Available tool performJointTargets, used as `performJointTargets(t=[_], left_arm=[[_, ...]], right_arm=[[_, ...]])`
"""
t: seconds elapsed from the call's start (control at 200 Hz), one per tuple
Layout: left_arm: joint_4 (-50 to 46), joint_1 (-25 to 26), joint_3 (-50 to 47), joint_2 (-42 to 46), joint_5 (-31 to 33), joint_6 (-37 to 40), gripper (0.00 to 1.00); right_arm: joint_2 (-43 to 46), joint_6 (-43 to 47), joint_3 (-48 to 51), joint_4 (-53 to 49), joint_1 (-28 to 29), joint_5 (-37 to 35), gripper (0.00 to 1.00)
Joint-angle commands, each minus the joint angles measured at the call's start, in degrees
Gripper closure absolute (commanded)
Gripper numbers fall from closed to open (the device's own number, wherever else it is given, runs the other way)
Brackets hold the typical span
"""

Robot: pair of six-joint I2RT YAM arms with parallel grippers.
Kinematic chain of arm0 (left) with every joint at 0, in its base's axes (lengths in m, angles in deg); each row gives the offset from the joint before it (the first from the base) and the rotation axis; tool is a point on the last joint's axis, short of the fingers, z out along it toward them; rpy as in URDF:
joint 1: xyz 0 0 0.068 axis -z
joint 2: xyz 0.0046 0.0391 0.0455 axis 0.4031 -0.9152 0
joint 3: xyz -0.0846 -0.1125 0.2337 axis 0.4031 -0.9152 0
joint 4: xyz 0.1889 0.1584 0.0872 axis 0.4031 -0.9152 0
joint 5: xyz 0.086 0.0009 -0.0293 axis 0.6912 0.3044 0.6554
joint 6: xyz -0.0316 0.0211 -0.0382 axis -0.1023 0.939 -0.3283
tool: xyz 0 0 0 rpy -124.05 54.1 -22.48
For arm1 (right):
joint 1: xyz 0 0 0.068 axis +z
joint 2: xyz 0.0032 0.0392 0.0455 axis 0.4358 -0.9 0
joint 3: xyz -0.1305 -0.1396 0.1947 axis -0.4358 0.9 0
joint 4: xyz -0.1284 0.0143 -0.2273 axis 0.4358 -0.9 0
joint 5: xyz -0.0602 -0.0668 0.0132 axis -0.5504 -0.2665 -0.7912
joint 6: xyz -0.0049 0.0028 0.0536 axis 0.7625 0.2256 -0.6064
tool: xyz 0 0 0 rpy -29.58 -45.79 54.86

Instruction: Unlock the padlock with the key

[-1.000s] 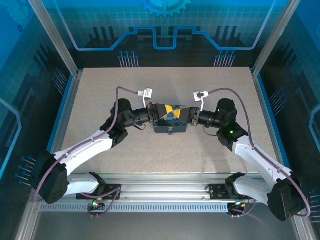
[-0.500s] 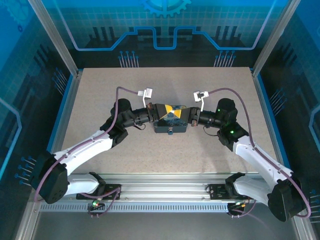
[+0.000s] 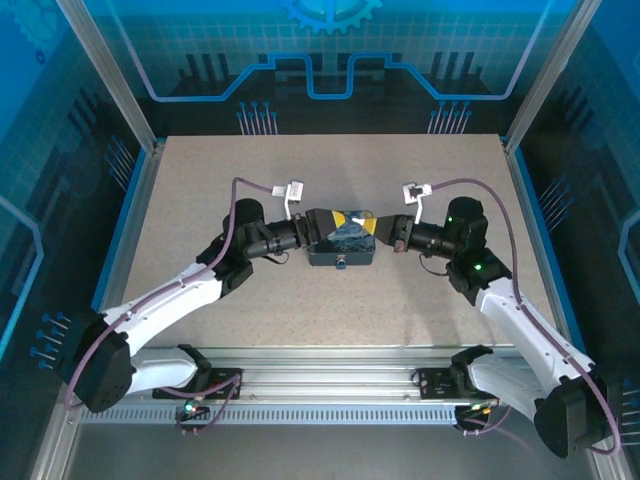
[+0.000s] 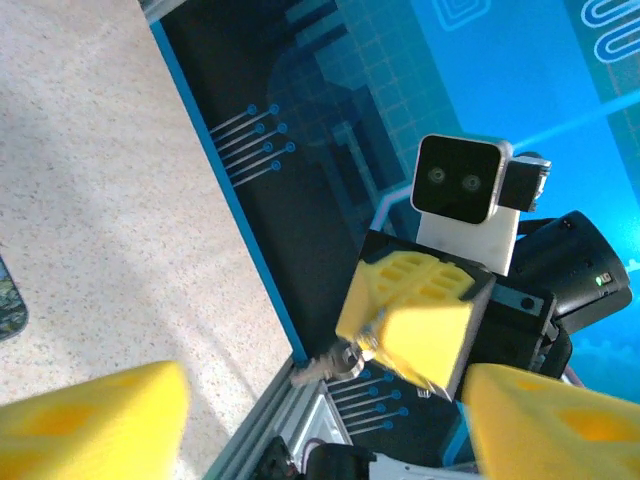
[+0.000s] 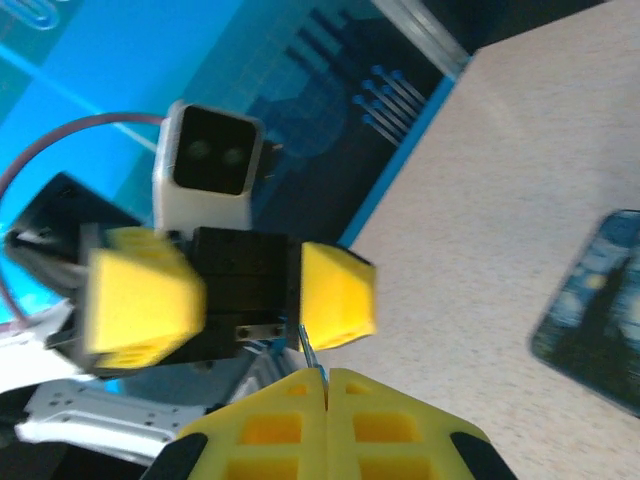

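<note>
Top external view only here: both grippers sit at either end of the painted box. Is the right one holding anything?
Observer: Yes. The right wrist view shows the right gripper shut on the key, a thin sliver poking out in front.
Operator: And the left?
Observer: The left wrist view shows the left gripper open, its yellow fingers wide apart, holding nothing.

No lettering, numerals or brand marks are legible in any view. The blue back wall carries a gear outline at the top centre of the overhead frame, plus circuit-style line graphics, without wording. The painted box bears a pattern, no text.
</note>
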Motion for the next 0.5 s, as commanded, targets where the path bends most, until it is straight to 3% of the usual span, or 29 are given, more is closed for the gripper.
performJointTargets(t=[0.0,0.265,0.495], left_arm=[[-5.3,0.2,-2.3,3.0,4.0,4.0,0.01],[-15.9,5.5,-5.7,3.6,16.6,12.7,0.01],[-8.8,11.6,-11.0,-1.2,26.9,17.3,0.01]], right_arm=[[0.6,5.3,-3.0,-9.5,-2.9,-4.5,1.0],[-3.1,14.4,-7.1,-23.6,-4.9,-20.6,1.0],[-9.1,17.4,-9.1,-27.2,-5.6,-32.7,1.0]])
